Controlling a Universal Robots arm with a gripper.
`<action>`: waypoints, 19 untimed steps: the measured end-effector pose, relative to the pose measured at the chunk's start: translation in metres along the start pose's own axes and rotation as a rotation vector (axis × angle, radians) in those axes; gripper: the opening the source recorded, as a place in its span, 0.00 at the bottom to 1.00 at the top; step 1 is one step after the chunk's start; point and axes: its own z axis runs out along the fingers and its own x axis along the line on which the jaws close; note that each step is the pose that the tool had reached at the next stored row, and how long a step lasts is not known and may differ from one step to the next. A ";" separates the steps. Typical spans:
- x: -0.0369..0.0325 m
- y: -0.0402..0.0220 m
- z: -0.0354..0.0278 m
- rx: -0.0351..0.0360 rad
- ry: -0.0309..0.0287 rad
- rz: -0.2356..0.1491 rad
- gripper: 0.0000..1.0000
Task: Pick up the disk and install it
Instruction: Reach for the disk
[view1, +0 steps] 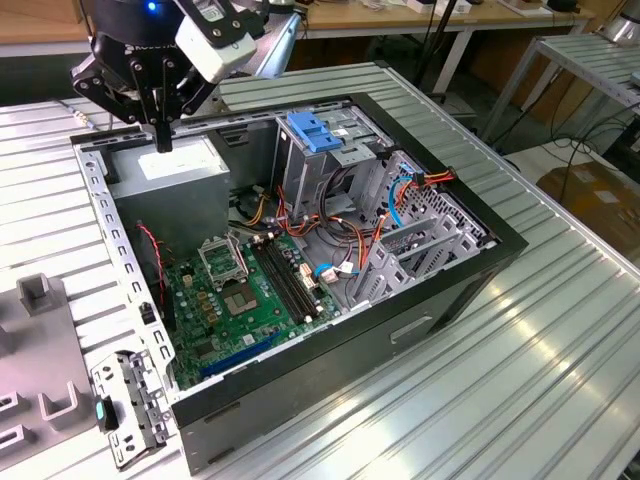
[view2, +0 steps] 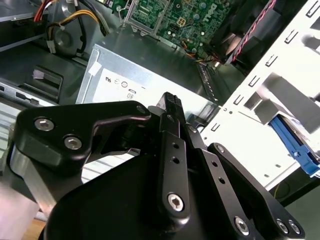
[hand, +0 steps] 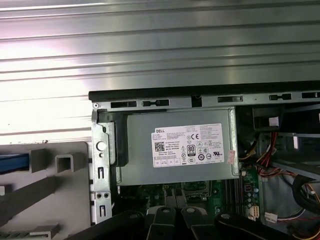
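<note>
My gripper hangs over the back left corner of the open computer case, just above the grey power-supply box. Its black fingers stand together, shut, with nothing between them. The disk is out of view as a whole. A blue plastic strip lies on the grey holder outside the case; I cannot tell whether it belongs to the disk. The metal drive cage, with a blue latch on top, stands at the back middle of the case.
The case lies open on a ribbed metal table. Inside it are the green motherboard and bundles of cables. A grey holder block and a loose metal bracket lie at the exterior view's left.
</note>
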 end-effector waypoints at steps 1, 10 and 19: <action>0.0011 0.0000 0.0000 -0.0001 -0.0001 0.000 0.11; 0.0122 0.0003 -0.0002 0.0000 -0.0001 0.000 0.11; 0.0206 0.0006 -0.0003 0.0000 0.0000 0.000 0.11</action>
